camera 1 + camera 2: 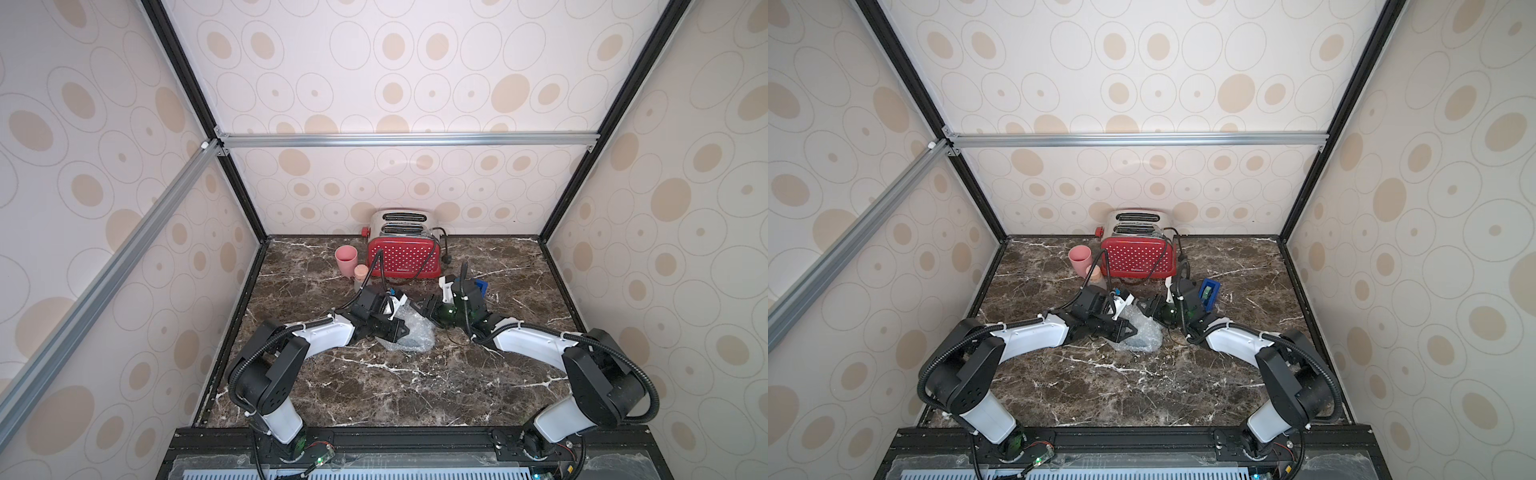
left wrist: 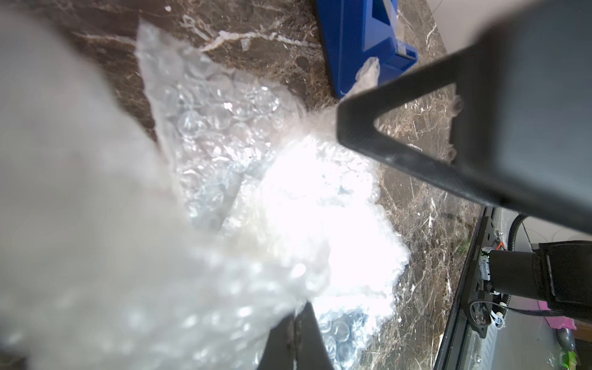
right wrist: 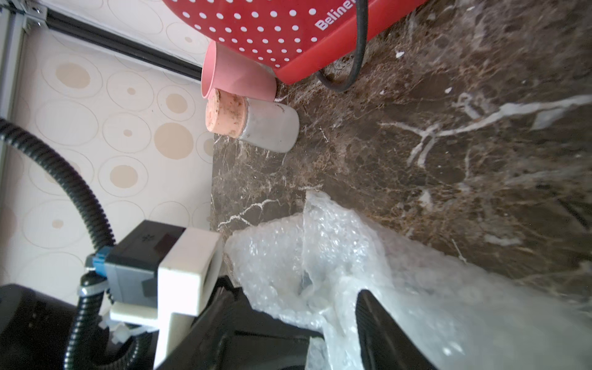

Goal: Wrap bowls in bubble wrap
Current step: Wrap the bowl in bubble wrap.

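A crumpled bundle of bubble wrap (image 1: pixel 415 334) (image 1: pixel 1142 332) lies mid-table between both arms. The bowl does not show plainly. Only a bluish-grey patch shows through the wrap (image 2: pixel 336 330). My left gripper (image 1: pixel 404 331) (image 2: pixel 299 315) sits at the bundle's left side, shut on a fold of bubble wrap that spreads out from its tips. My right gripper (image 1: pixel 427 309) (image 3: pixel 294 288) reaches in from the far right side. Its jaws stand apart with loose wrap (image 3: pixel 336 250) between them. One of its fingers (image 2: pixel 384 128) shows in the left wrist view, over the wrap.
A red dotted toaster (image 1: pixel 405 257) stands at the back wall, its black cord trailing onto the marble. A pink cup (image 1: pixel 346 259) and a cork-topped jar (image 1: pixel 360 276) stand to its left. Behind the right wrist sits a blue tape dispenser (image 1: pixel 1209 291).
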You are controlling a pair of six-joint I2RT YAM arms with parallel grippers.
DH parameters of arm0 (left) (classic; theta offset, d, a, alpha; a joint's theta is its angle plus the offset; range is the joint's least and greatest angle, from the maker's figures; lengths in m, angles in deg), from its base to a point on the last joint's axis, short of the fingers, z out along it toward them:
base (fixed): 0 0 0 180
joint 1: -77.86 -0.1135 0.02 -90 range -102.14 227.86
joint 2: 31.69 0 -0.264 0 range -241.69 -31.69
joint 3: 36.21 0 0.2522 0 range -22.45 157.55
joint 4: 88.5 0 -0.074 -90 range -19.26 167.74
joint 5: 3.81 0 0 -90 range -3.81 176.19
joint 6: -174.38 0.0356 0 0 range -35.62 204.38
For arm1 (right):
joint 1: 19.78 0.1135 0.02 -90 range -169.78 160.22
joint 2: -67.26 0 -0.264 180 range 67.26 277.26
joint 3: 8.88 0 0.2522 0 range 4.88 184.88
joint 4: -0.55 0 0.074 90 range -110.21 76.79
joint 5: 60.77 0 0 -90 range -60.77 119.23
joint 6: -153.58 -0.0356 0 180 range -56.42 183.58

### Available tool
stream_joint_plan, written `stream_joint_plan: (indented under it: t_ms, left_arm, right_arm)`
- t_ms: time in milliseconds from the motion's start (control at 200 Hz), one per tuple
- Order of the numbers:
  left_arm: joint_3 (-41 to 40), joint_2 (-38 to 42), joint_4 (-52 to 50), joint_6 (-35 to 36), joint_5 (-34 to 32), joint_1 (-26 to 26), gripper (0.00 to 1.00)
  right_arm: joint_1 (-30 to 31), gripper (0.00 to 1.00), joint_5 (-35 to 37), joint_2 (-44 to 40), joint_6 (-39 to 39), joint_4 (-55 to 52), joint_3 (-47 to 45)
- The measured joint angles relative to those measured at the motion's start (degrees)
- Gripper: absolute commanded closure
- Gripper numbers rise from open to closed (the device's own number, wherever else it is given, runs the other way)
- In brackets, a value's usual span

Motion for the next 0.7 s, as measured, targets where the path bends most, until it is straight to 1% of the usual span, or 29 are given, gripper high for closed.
stream_joint_plan:
  t_ms: [60, 140, 250, 556, 701]
  left_arm:
    - [0.0, 0.0, 0.0, 0.0, 0.0, 0.0, 1.0]
    - [0.0, 0.0, -0.02, 0.0, 0.0, 0.0, 1.0]
    - [0.0, 0.02, -0.11, 0.0, 0.0, 0.0, 1.0]
    - [0.0, 0.02, -0.15, 0.0, 0.04, 0.0, 1.0]
    - [0.11, 0.02, -0.15, 0.0, 0.07, 0.0, 1.0]
  right_arm:
    - [0.0, 0.38, -1.25, -0.22, 2.43, -1.38, 0.17]
    - [0.02, 0.42, -3.78, -0.22, 5.09, -2.82, 0.22]
    - [0.11, 0.44, -6.4, -0.26, 7.13, -5.16, 0.57]
    - [0.39, 0.45, -7.26, -1.42, 7.23, -13.18, 2.58]
    - [0.39, 0.49, -7.28, -0.9, 6.69, -15.26, 4.42]
